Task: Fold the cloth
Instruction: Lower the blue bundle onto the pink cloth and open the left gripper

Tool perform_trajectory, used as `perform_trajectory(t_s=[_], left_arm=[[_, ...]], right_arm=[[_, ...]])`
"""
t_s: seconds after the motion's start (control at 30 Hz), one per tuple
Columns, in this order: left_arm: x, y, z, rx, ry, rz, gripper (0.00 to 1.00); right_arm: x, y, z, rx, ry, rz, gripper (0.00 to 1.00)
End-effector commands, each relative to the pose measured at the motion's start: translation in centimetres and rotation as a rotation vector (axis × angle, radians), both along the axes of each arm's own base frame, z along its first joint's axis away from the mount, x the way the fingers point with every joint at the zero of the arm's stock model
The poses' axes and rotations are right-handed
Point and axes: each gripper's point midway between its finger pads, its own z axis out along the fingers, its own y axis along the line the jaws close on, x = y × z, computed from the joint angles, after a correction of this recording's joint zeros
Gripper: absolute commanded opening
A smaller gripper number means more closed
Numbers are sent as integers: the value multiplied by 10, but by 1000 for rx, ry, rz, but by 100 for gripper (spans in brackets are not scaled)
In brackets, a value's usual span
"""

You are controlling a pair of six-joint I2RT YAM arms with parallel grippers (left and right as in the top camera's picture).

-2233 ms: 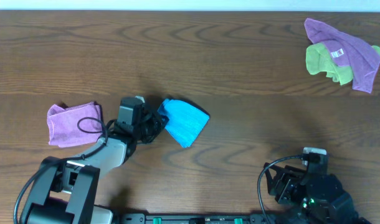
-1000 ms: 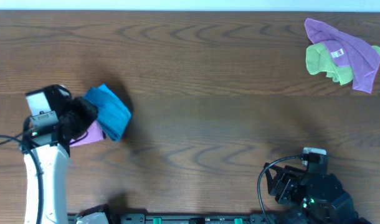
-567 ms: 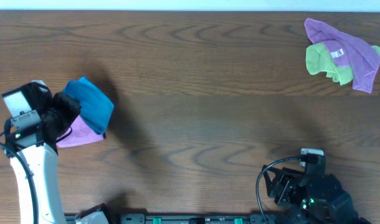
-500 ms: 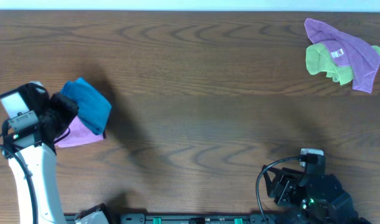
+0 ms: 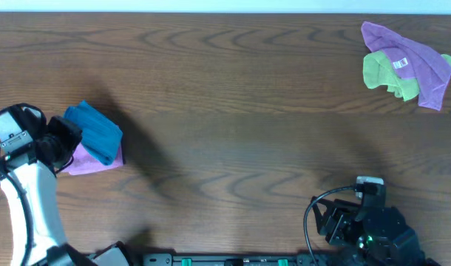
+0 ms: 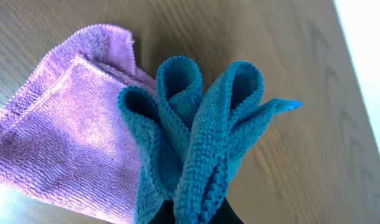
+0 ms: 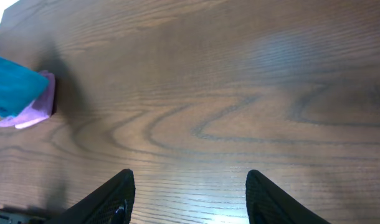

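The sky-blue cloth [image 5: 96, 131] is folded into a thick bundle and held above a folded purple cloth [image 5: 92, 158] at the table's left side. My left gripper [image 5: 65, 137] is shut on the blue cloth's edge. In the left wrist view the blue cloth [image 6: 196, 143] shows as several looped layers pinched between my fingers [image 6: 193, 214], with the purple cloth [image 6: 71, 137] under it to the left. My right gripper [image 7: 190, 199] is open and empty over bare wood near the front right; its arm [image 5: 362, 222] rests there.
A purple cloth [image 5: 410, 55] lies over a yellow-green cloth [image 5: 384, 74] at the back right corner. In the right wrist view the blue cloth [image 7: 12, 84] and purple cloth [image 7: 34, 109] show at the far left.
My left gripper has carried the folded blue cloth from the table's middle leftward, and it now hangs over the folded purple cloth. The right arm has not moved.
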Motion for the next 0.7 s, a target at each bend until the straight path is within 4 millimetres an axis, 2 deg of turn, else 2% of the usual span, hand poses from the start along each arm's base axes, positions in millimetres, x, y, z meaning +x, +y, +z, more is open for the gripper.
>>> perform_trajectory(t_s=[0.0, 0.27, 0.47, 0.5, 0.57, 0.67], left_arm=[[7, 3, 2, 4, -13, -22, 6], [-4, 25, -4, 43, 29, 42, 6], [-24, 50, -7, 22, 49, 137, 6], [-26, 52, -7, 19, 51, 145, 8], [-28, 53, -8, 13, 56, 149, 19], [-28, 52, -9, 10, 60, 149, 31]], right_arm=[[-1, 0, -1, -2, 2, 4, 57], [-1, 0, -1, -2, 1, 4, 57], [1, 1, 1, 3, -7, 4, 57], [1, 1, 1, 4, -8, 4, 57], [1, 1, 2, 6, -11, 4, 57], [1, 1, 2, 6, -12, 4, 57]])
